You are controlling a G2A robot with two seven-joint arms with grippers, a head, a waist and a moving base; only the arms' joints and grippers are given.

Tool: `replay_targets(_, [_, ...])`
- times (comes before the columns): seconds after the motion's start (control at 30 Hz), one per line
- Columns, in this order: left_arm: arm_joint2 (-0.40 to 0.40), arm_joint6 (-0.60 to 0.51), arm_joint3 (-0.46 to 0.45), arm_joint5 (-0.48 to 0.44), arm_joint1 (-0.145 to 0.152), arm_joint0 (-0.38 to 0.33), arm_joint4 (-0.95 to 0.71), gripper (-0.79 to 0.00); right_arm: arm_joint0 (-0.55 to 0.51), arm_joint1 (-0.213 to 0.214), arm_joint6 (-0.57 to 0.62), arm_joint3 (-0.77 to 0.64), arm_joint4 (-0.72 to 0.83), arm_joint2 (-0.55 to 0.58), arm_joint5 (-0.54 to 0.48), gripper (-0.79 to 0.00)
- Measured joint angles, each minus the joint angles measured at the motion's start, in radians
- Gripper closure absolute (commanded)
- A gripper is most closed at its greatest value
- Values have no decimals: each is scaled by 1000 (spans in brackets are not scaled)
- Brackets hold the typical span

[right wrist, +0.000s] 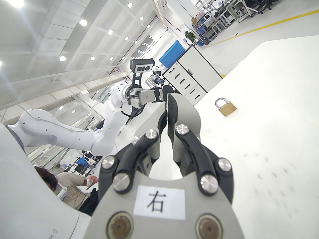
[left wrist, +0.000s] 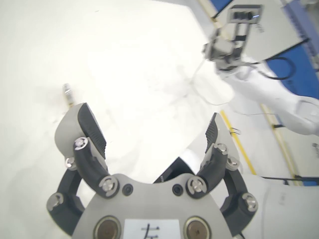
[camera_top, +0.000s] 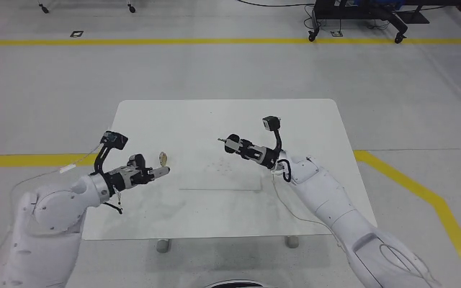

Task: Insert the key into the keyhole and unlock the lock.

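Left gripper [camera_top: 160,171] well above the table [camera_top: 302,122], fingers [left wrist: 87,123] spread wide, holding nothing. Brass lock [camera_top: 163,156] stands upright on the table below its fingertips, shackle seated. Right gripper [camera_top: 229,142] near table centre, well apart from the lock, fingers [right wrist: 174,110] pressed together on a thin key [camera_top: 220,140]; only its tip juts out. Each gripper base carries a white label [right wrist: 159,202] with one black character.
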Motion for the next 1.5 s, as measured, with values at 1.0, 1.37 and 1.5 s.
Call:
replay_targets(1.0, [478, 137, 325, 251, -61, -318, 678, -289, 0, 0, 0, 0, 0, 0, 0, 0])
replay_targets(1.37, [514, 139, 384, 265, -78, -368, 676, -175, 0, 0, 0, 0, 0, 0, 0, 0])
replay_targets(1.5, [518, 133, 392, 276, -83, -379, 681, -135, 0, 0, 0, 0, 0, 0, 0, 0])
